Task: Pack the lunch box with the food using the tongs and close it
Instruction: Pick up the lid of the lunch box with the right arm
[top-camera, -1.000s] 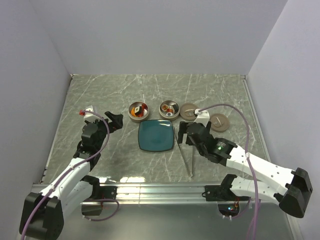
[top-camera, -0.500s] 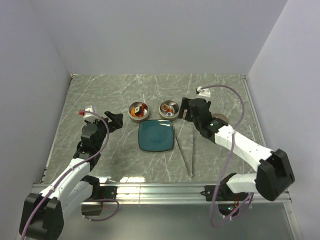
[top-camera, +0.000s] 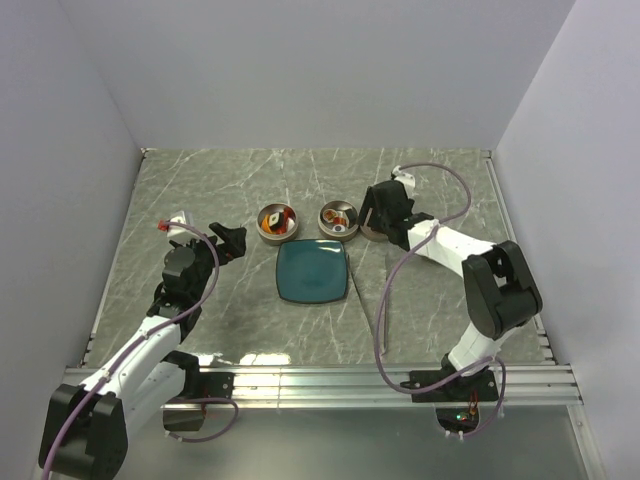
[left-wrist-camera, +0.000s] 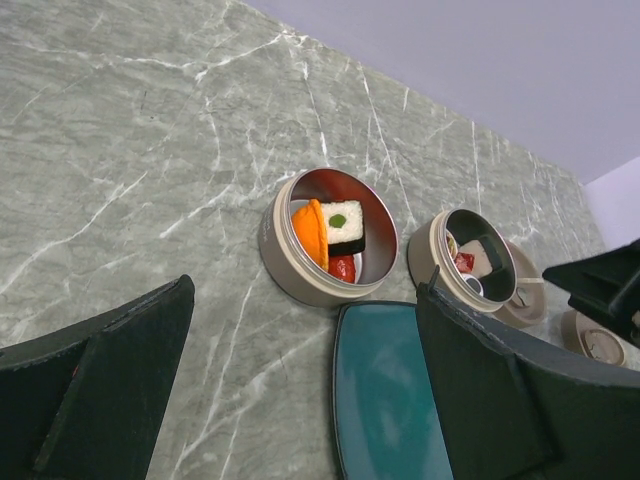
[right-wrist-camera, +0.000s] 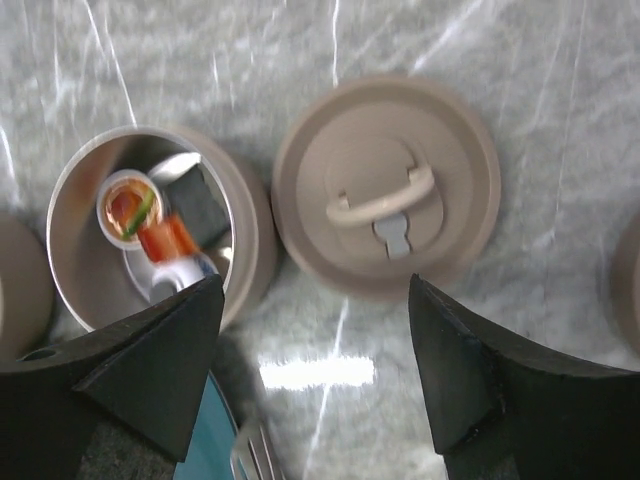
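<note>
Right wrist view: right gripper (right-wrist-camera: 313, 300), jaws spread and empty, above round beige lid (right-wrist-camera: 387, 187) on the marbled counter (right-wrist-camera: 560, 80), just beside open round metal tin (right-wrist-camera: 243, 225) holding the food (right-wrist-camera: 160, 238); best centred over raised handle (right-wrist-camera: 385, 195) before closing.

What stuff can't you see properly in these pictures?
- Top view: the small toy food pieces in the round metal tins are too small to tell apart.
- Top view: the white right arm mostly hides the beige round lid.
- Right wrist view: blurred; the bottom edge cuts off the silvery metal tongs.
- Left wrist view: the bottom edge cuts off the dark teal square plate.
</note>
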